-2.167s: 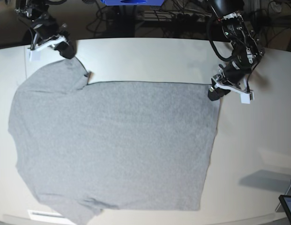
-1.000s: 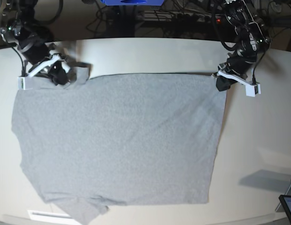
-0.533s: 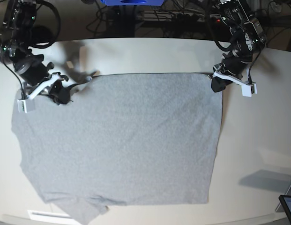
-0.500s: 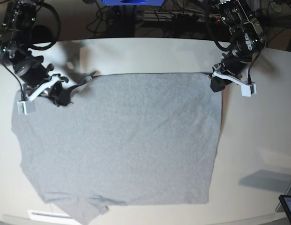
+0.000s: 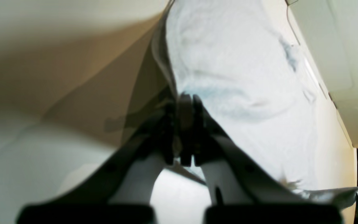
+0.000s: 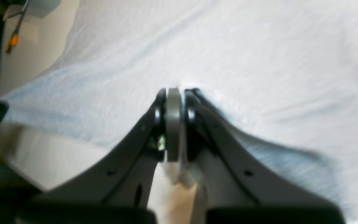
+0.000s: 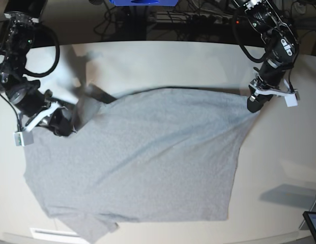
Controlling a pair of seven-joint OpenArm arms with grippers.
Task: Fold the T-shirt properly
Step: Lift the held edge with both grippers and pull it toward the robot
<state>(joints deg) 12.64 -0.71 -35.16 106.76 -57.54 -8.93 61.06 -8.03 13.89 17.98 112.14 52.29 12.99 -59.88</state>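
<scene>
**Far edge lifted, both arms pinching cloth**

Nearest you in the base view, the T-shirt (image 7: pixel 147 162) lies flat along the near side of the table (image 7: pixel 163 61), one sleeve bunched at the near-left corner. That near edge is what you fold toward.

Mid-cloth: the fabric rises toward the far edge, which sags between the two grip points and throws a shadow on the tabletop beyond it. So the far edge looks airborne, the near half grounded.

Grip points, further back. Your right gripper (image 7: pixel 61 123) sits on the base view's left, fingers pressed together on a tuck of grey fabric at the shoulder side; the right wrist view shows cloth clamped between the pads (image 6: pixel 173 124). Your left gripper (image 7: pixel 253 103) is on the base view's right, also closed on the far corner of the hem, cloth edge held between its tips (image 5: pixel 185 124).

The relation that matters: the shirt's long axis runs left to right between your two grippers, and the free body of cloth lies toward you from both. Judged from this, the right gripper stands nearer the front edge than the left, so the held edge runs skewed; level them before carrying it forward.
</scene>
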